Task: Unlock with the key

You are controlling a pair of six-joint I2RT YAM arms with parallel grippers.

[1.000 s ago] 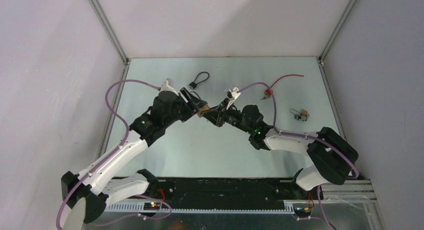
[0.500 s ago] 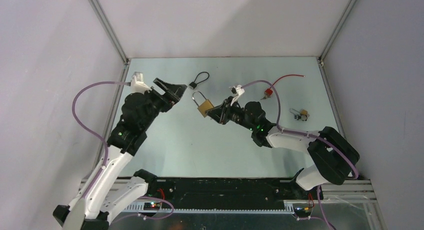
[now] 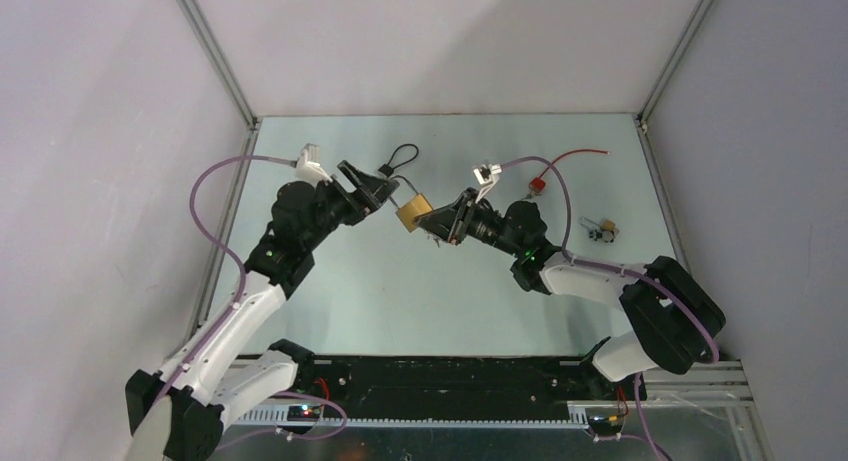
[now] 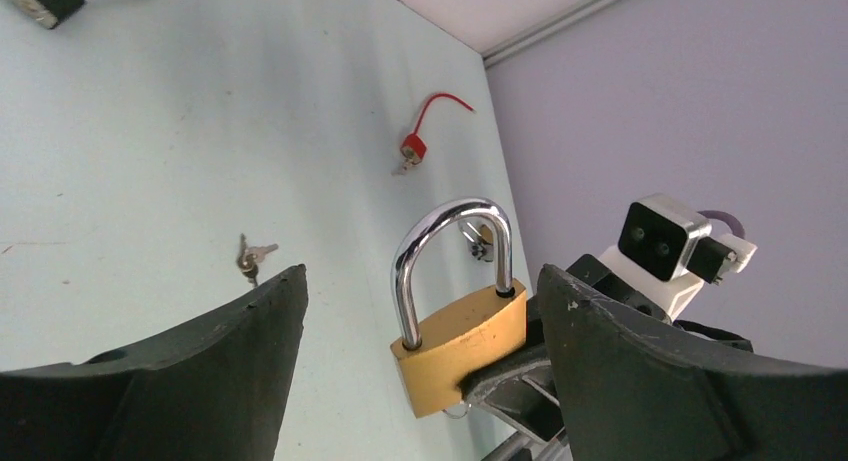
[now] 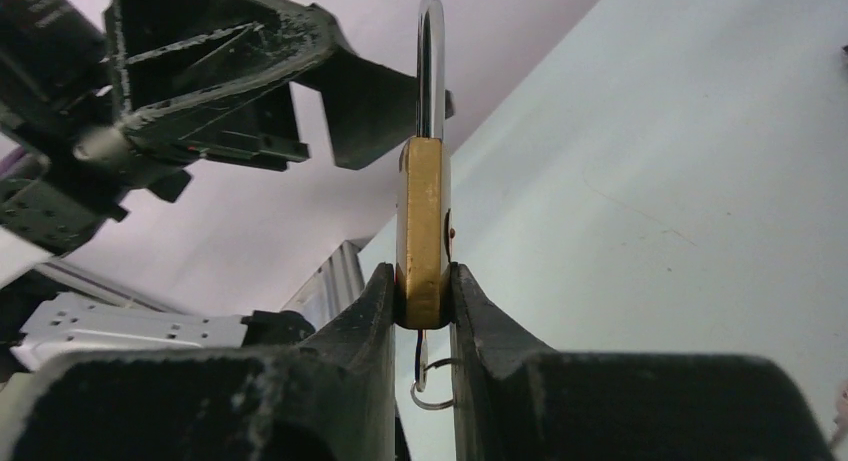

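Fingers (image 5: pixel 365 326) of the right gripper (image 5: pixel 422 281) are clamped on the body of a brass padlock with a silver steel shackle (image 5: pixel 422 221), holding it clear of the pale green surface (image 3: pixel 400 301).
Both shackle legs sit in the padlock body, and a thin wire ring (image 5: pixel 432 386) hangs beneath it between those fingers. Fingers (image 4: pixel 230 341) of the left gripper (image 3: pixel 377 193) stand wide apart just beside the padlock's shackle, touching nothing. On the surface beyond the padlock lie a pair of small silver keys (image 4: pixel 247 258), a red cable lock (image 4: pixel 413 146) and a black cable lock (image 3: pixel 385 169).
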